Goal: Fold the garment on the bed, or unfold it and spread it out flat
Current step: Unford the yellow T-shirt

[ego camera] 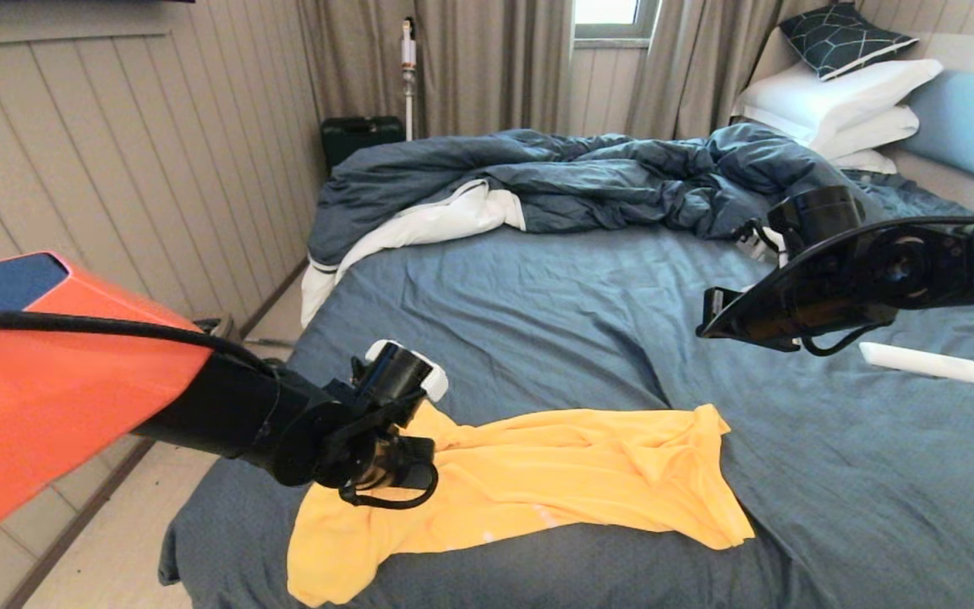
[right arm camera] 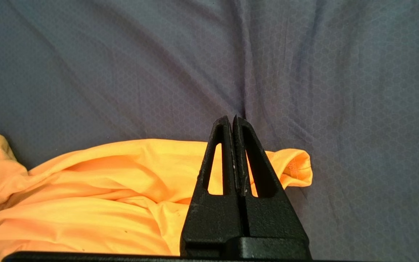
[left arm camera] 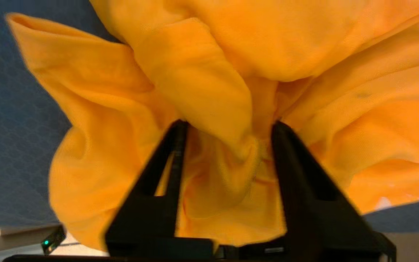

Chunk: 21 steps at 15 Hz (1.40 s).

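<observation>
The garment (ego camera: 538, 474), a bright yellow-orange T-shirt, lies rumpled across the near part of the bed (ego camera: 538, 321), its near left corner hanging towards the bed's edge. My left gripper (ego camera: 407, 465) is down at the shirt's left end. In the left wrist view this gripper (left arm camera: 227, 125) is open, with a loose bunch of the garment (left arm camera: 195, 72) lying between its fingers. My right gripper (ego camera: 704, 328) hovers above the sheet, beyond the shirt's right end. It is shut on nothing (right arm camera: 231, 118), with the garment (right arm camera: 86, 182) below and behind it.
A rumpled dark blue duvet (ego camera: 580, 178) with a white underside fills the far half of the bed. White pillows (ego camera: 842, 101) are stacked at the far right. A white bar-shaped object (ego camera: 922, 362) lies on the sheet at right. The bed's left edge drops to the floor (ego camera: 115, 541).
</observation>
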Available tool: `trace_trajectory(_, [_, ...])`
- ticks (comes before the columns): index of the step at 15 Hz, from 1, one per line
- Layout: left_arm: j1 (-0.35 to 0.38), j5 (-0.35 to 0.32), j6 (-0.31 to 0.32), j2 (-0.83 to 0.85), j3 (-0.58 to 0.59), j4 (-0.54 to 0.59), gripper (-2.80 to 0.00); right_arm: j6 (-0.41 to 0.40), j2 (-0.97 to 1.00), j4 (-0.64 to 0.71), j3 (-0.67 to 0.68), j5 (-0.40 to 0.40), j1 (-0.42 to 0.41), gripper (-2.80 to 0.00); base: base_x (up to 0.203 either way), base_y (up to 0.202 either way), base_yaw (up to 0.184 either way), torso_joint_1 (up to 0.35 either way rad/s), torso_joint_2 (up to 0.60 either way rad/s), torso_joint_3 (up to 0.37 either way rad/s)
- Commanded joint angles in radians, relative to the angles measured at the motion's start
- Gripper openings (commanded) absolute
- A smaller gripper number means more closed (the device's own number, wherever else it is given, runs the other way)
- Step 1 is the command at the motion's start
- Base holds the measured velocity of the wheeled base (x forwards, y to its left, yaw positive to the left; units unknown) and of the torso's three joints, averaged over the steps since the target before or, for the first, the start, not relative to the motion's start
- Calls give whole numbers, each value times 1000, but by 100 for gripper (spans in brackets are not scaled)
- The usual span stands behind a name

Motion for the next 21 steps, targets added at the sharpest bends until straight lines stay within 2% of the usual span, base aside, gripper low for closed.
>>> trace_trajectory(1, [1,2,1,-58,-6,0,0,1,1,0,3,1,2,-280,0,0,0,0,0,0])
trace_trajectory(5, [5,3,29,-147,-11,0,0,0,1,2,7,-1,2,-280,0,0,0,0,0,0])
trace_trajectory(8, [58,-1,38,-96,-75,2,0,0,-2,2,11,1,3,-280,0,0,0,0,0,0])
trace_trajectory(9, [78,-2,41,-51,-107,3,-280,0,-5,2,12,1,3,-280,0,0,0,0,0,0])
trace_trajectory(11, [102,-7,52,-22,-142,3,-280,0,-6,0,12,1,3,-280,0,0,0,0,0,0])
trace_trajectory(15, [127,-49,119,124,-287,2,-280,0,-6,0,10,1,2,-280,0,0,0,0,0,0])
trace_trajectory(21, [128,-58,130,196,-333,2,-280,1,1,1,5,2,2,-280,0,0,0,0,0,0])
